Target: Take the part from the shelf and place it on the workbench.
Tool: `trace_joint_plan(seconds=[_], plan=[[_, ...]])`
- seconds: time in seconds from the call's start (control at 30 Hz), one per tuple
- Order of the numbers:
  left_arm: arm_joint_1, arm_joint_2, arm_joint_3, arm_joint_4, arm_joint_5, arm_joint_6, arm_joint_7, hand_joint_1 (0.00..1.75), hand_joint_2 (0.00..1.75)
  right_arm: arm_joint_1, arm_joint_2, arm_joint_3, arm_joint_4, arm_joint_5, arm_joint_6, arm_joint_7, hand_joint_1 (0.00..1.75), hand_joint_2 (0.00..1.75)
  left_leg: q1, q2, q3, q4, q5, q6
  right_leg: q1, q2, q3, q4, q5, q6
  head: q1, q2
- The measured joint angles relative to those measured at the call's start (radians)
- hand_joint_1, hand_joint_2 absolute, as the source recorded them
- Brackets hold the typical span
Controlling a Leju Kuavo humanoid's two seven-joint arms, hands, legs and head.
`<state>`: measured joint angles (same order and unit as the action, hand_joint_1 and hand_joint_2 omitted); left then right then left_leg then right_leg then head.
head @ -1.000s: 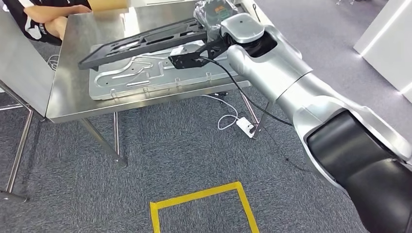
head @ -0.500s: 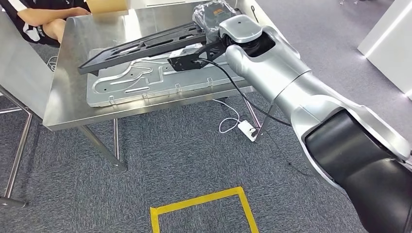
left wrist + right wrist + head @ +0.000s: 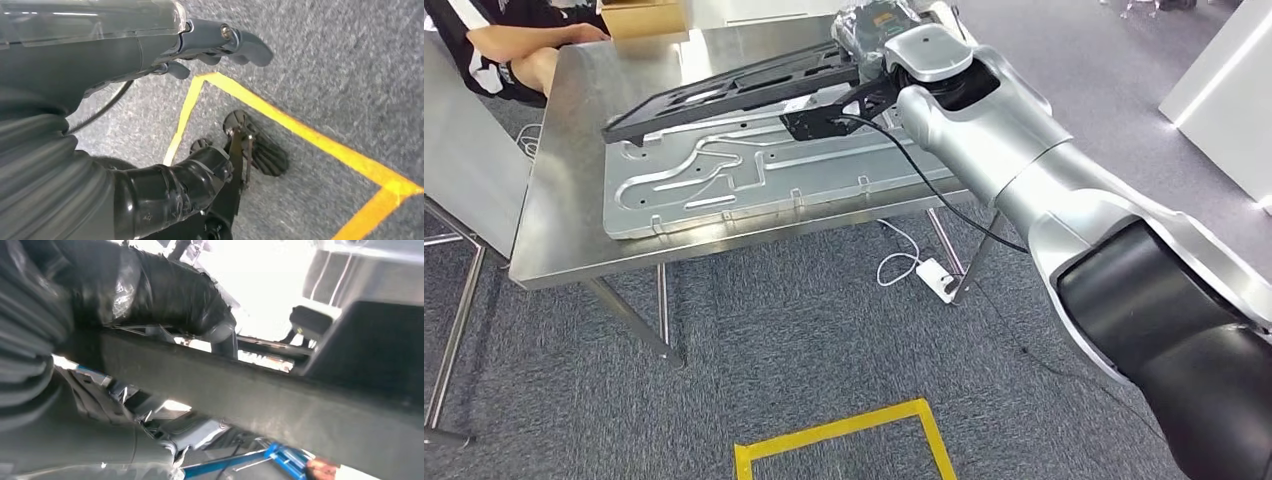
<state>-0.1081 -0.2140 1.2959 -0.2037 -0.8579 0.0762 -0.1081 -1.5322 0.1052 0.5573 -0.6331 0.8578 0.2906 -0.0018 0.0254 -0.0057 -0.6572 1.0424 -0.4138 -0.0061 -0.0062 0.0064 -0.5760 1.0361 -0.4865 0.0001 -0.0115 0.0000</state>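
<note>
Gripped the black frame part [image 3: 734, 90] at its near-right end with the right hand [image 3: 869, 35], thumb [image 3: 165, 295] wrapped over the part's edge [image 3: 260, 400]; held the part tilted above the steel workbench [image 3: 554, 230], stretching away leftward from the hand and over the grey stamped metal panel [image 3: 724, 180] lying flat there. Hung the left hand [image 3: 210, 45] low over grey carpet [image 3: 350, 65] and yellow floor tape [image 3: 300, 135], fingers loosely apart and holding nothing. Seen at the table's far left corner: a seated person's arm [image 3: 524, 40] beside a cardboard box [image 3: 649, 15].
</note>
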Motion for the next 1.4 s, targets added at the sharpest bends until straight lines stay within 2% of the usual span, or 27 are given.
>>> trace_joint_plan(seconds=[0.07,0.1,0.17,0.2,0.23,0.27,0.3,0.37,0.4,0.47,0.53,0.6,0.7,0.73,0.77,0.8,0.87,0.9,0.93,1.03,1.1,1.2,1.23,1.27,1.3,1.37,1.4], plan=[[0.001,0.000,0.000,0.000,0.000,0.000,-0.001,0.00,1.75,-0.001,-0.003,0.000,0.000,-0.002,-0.001,-0.001,1.75,1.75,0.001,0.000,0.008,-0.006,-0.005,0.013,-0.003,-0.001,-0.010,0.028,-0.018,0.007,0.000,0.000],[0.002,0.000,0.000,0.000,0.000,0.000,-0.002,0.00,1.75,-0.002,-0.005,0.000,0.000,-0.003,-0.001,-0.002,1.75,1.75,0.001,0.000,0.014,-0.008,-0.008,0.020,-0.004,-0.002,-0.033,0.072,-0.037,0.011,0.000,0.000],[0.002,0.000,0.000,0.000,0.000,0.001,-0.004,0.00,1.75,0.002,-0.011,0.000,0.000,-0.007,-0.002,-0.002,1.75,1.75,-0.002,0.000,0.024,-0.008,-0.016,0.031,-0.006,-0.003,-0.111,0.210,-0.082,0.015,0.000,0.000],[0.002,0.000,0.000,0.000,0.000,0.001,-0.004,0.00,1.75,0.007,-0.015,0.000,0.000,-0.009,-0.002,-0.002,1.75,1.75,-0.004,-0.002,0.030,-0.008,-0.021,0.034,-0.006,-0.003,-0.149,0.267,-0.091,0.015,0.000,0.000],[0.002,0.000,0.000,0.000,0.000,0.000,-0.004,0.00,1.75,0.013,-0.018,0.000,0.000,-0.010,-0.002,-0.002,1.75,1.75,-0.006,-0.004,0.038,-0.008,-0.027,0.036,-0.005,-0.003,-0.175,0.294,-0.082,0.012,0.000,0.000],[0.003,0.000,0.000,0.000,0.000,0.000,-0.004,0.00,1.75,0.017,-0.021,0.000,0.000,-0.011,-0.002,-0.002,1.75,1.75,-0.008,-0.006,0.046,-0.008,-0.033,0.037,-0.003,-0.003,-0.182,0.280,-0.052,0.007,0.000,0.000],[0.003,0.000,0.000,0.000,0.000,0.000,-0.004,0.00,1.75,0.018,-0.023,0.000,0.000,-0.012,-0.002,-0.002,1.75,1.75,-0.011,-0.008,0.055,-0.008,-0.039,0.037,0.001,-0.003,-0.171,0.228,-0.006,-0.002,0.000,0.000],[0.004,-0.002,0.000,0.000,0.000,0.000,-0.004,0.00,1.75,0.017,-0.024,0.000,0.000,-0.012,-0.003,-0.002,1.75,1.75,-0.015,-0.009,0.068,-0.009,-0.050,0.035,0.013,-0.004,-0.125,0.091,0.074,-0.024,0.000,0.000],[0.004,-0.004,0.000,0.000,0.000,0.001,-0.004,0.00,1.75,0.016,-0.024,0.000,0.000,-0.013,-0.004,-0.002,1.75,1.75,-0.015,-0.009,0.070,-0.009,-0.054,0.033,0.018,-0.005,-0.105,0.043,0.090,-0.033,0.000,0.000],[0.002,-0.007,0.000,0.001,0.000,0.004,-0.003,0.00,1.75,0.016,-0.025,0.000,0.000,-0.014,-0.005,-0.002,1.75,1.75,-0.014,-0.008,0.072,-0.013,-0.058,0.024,0.026,-0.006,-0.086,0.011,0.085,-0.041,0.001,0.000],[0.000,-0.007,0.000,0.001,0.000,0.007,-0.002,0.00,1.75,0.016,-0.026,0.000,-0.001,-0.015,-0.006,-0.002,1.75,1.75,-0.015,-0.006,0.080,-0.021,-0.064,0.016,0.020,-0.007,-0.072,-0.010,0.084,-0.043,0.001,0.000],[-0.001,-0.007,0.000,0.000,0.000,0.008,-0.001,0.00,1.75,0.015,-0.027,0.000,-0.002,-0.015,-0.006,-0.002,1.75,1.75,-0.016,-0.003,0.067,0.018,-0.089,0.006,0.011,-0.010,-0.047,-0.036,0.085,-0.044,0.001,0.000],[0.000,-0.007,0.001,0.000,0.000,0.009,0.000,0.00,1.75,0.016,-0.029,0.000,0.000,-0.016,-0.006,-0.002,1.75,1.75,-0.009,-0.002,-0.039,0.207,-0.152,-0.010,0.009,-0.012,-0.029,-0.044,0.074,-0.047,0.001,0.000],[0.001,-0.007,0.001,0.000,0.000,0.009,0.000,0.00,1.75,0.019,-0.029,0.000,0.001,-0.017,-0.006,-0.002,1.75,1.75,-0.007,-0.001,-0.068,0.244,-0.151,-0.015,0.009,-0.010,-0.024,-0.041,0.068,-0.047,0.001,0.000],[0.002,-0.006,0.001,0.000,0.000,0.009,0.000,0.00,1.75,0.022,-0.029,0.001,0.003,-0.019,-0.006,-0.004,1.75,1.75,-0.004,-0.001,-0.077,0.241,-0.129,-0.019,0.008,-0.008,-0.019,-0.037,0.061,-0.045,0.001,0.000],[0.002,-0.006,0.001,0.000,0.000,0.009,0.000,0.00,1.75,0.024,-0.029,0.002,0.004,-0.020,-0.006,-0.006,1.75,1.75,-0.002,0.000,-0.066,0.197,-0.087,-0.023,0.006,-0.007,-0.013,-0.032,0.052,-0.043,0.001,0.000],[0.003,-0.004,0.002,0.000,0.000,0.009,0.000,0.00,1.75,0.024,-0.029,0.004,0.006,-0.022,-0.007,-0.009,1.75,1.75,0.000,0.002,-0.014,0.066,-0.009,-0.026,0.003,-0.004,-0.002,-0.018,0.032,-0.034,0.000,0.000],[0.003,-0.004,0.002,0.000,0.001,0.009,0.000,0.00,1.75,0.023,-0.030,0.004,0.007,-0.024,-0.007,-0.009,1.75,1.75,-0.001,0.002,0.008,0.018,0.004,-0.023,0.004,-0.003,-0.002,-0.010,0.024,-0.028,0.001,0.000],[0.002,-0.004,0.002,0.000,0.001,0.009,-0.001,0.00,1.75,0.022,-0.031,0.005,0.007,-0.027,-0.007,-0.009,1.75,1.75,-0.003,0.002,0.019,-0.006,0.004,-0.018,0.005,-0.002,-0.004,-0.006,0.019,-0.023,0.001,0.000],[-0.001,-0.004,0.002,0.000,0.001,0.010,-0.002,0.00,1.75,0.022,-0.034,0.006,0.008,-0.033,-0.008,-0.011,1.75,1.75,-0.003,0.000,0.028,-0.016,-0.011,0.002,0.007,-0.001,-0.007,-0.002,0.011,-0.010,0.000,0.000],[0.001,-0.004,0.003,0.000,0.001,0.011,-0.002,0.00,1.75,0.020,-0.039,0.006,0.007,-0.033,-0.008,-0.013,1.75,1.75,0.001,0.001,0.042,-0.023,-0.016,0.015,0.004,-0.002,-0.026,0.043,-0.014,-0.001,0.001,0.000],[0.002,-0.004,0.003,0.000,0.001,0.012,-0.003,0.00,1.75,0.019,-0.046,0.006,0.007,-0.035,-0.007,-0.016,1.75,1.75,0.001,0.002,0.058,-0.026,-0.030,0.029,-0.002,-0.003,-0.133,0.229,-0.075,0.010,0.001,0.000],[0.001,-0.004,0.004,0.000,0.001,0.012,-0.003,0.00,1.75,0.021,-0.048,0.006,0.007,-0.035,-0.007,-0.016,1.75,1.75,0.002,0.001,0.064,-0.026,-0.035,0.030,-0.005,-0.003,-0.167,0.273,-0.077,0.012,0.001,0.000],[0.001,-0.004,0.004,0.000,0.001,0.012,-0.003,0.00,1.75,0.023,-0.051,0.006,0.008,-0.036,-0.007,-0.016,1.75,1.75,0.002,-0.001,0.072,-0.025,-0.042,0.030,-0.007,-0.003,-0.184,0.281,-0.058,0.013,0.001,0.000],[0.002,-0.004,0.004,0.000,0.001,0.012,-0.003,0.00,1.75,0.024,-0.053,0.006,0.008,-0.036,-0.007,-0.017,1.75,1.75,0.002,-0.003,0.082,-0.025,-0.050,0.028,-0.009,-0.004,-0.180,0.247,-0.018,0.012,0.001,0.000],[0.004,-0.004,0.005,0.000,0.001,0.012,-0.004,0.00,1.75,0.024,-0.056,0.006,0.008,-0.037,-0.007,-0.017,1.75,1.75,0.002,-0.004,0.101,-0.025,-0.066,0.020,-0.009,-0.005,-0.134,0.115,0.071,0.008,0.001,0.000],[0.004,-0.005,0.006,0.000,0.000,0.012,-0.005,0.00,1.75,0.024,-0.057,0.006,0.008,-0.040,-0.008,-0.017,1.75,1.75,0.001,-0.005,0.106,-0.024,-0.073,0.015,-0.006,-0.006,-0.112,0.061,0.095,0.006,0.001,0.000]])
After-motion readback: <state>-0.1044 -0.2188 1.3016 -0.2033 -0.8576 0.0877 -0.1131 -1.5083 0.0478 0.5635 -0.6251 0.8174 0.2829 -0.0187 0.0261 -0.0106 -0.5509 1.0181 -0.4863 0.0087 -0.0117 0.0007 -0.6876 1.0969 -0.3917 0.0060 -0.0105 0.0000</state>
